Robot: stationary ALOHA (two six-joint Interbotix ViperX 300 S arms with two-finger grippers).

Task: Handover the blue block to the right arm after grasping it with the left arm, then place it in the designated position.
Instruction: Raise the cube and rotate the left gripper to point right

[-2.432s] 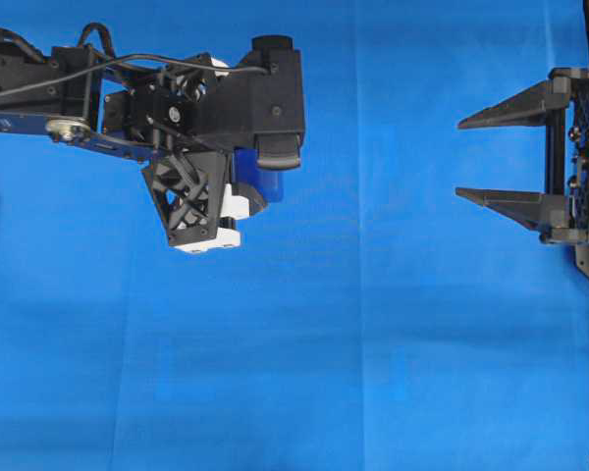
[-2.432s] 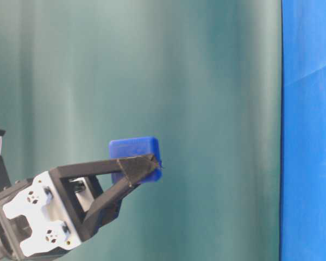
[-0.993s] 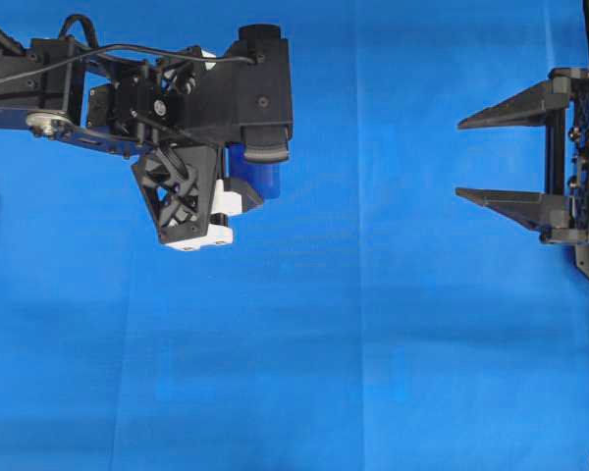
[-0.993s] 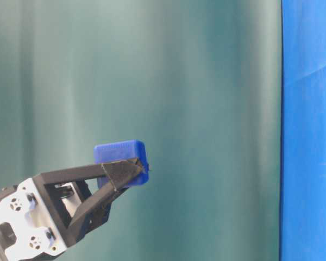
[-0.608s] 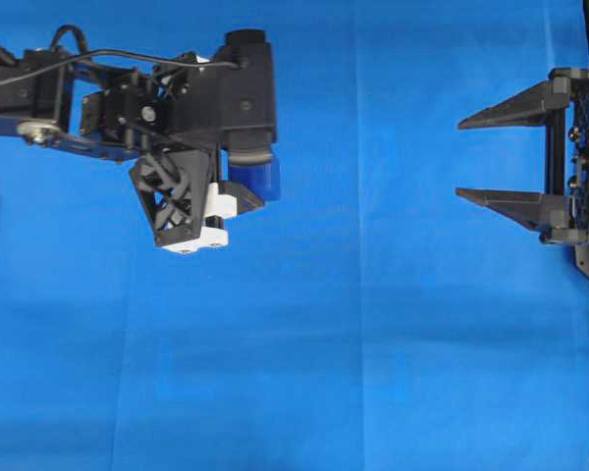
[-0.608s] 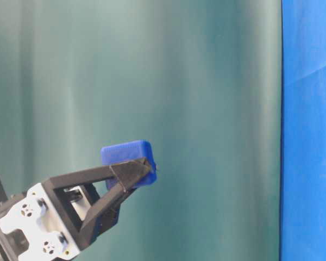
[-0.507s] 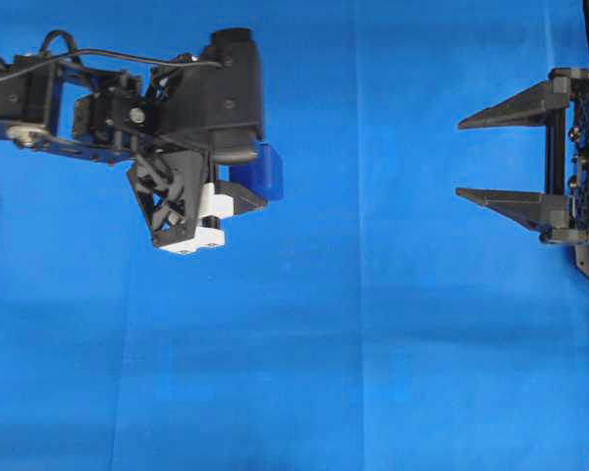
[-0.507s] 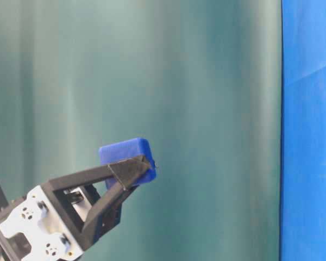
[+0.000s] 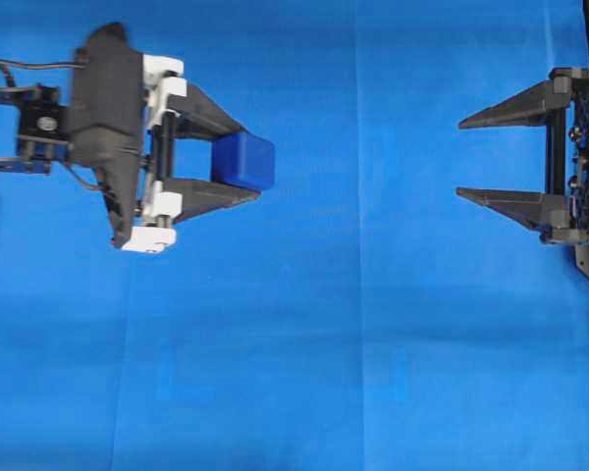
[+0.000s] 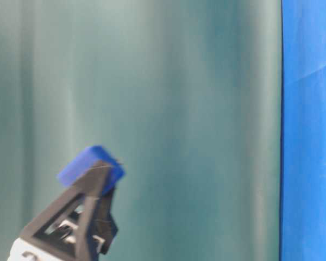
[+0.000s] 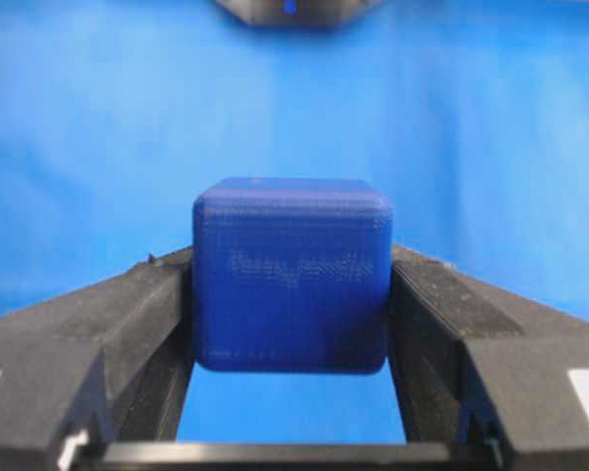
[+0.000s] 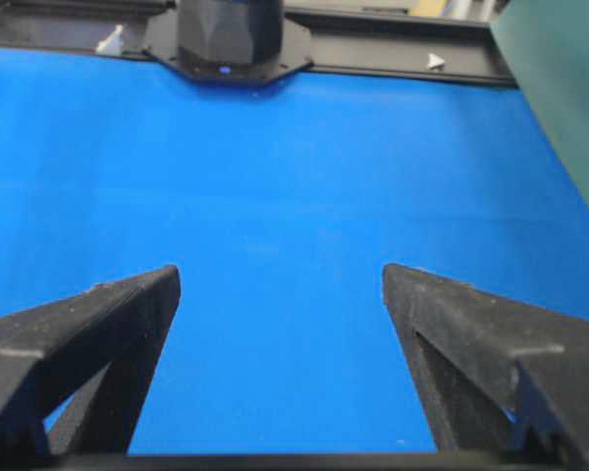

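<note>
We pinch blue block [image 9: 242, 162] in left gripper [image 9: 245, 160], aimed at right gripper [image 9: 461, 158], spread wide for handover.

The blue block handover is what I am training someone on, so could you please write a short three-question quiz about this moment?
1. True or false: the blue block lies on the blue cloth.
2. Which claw stands open with nothing between its fingers: A. the left claw, B. the right claw?
3. Fill in: in the left wrist view the block sits between two black ____.

Key:
1. False; the left claw holds it.
2. B.
3. Fingers.
</note>
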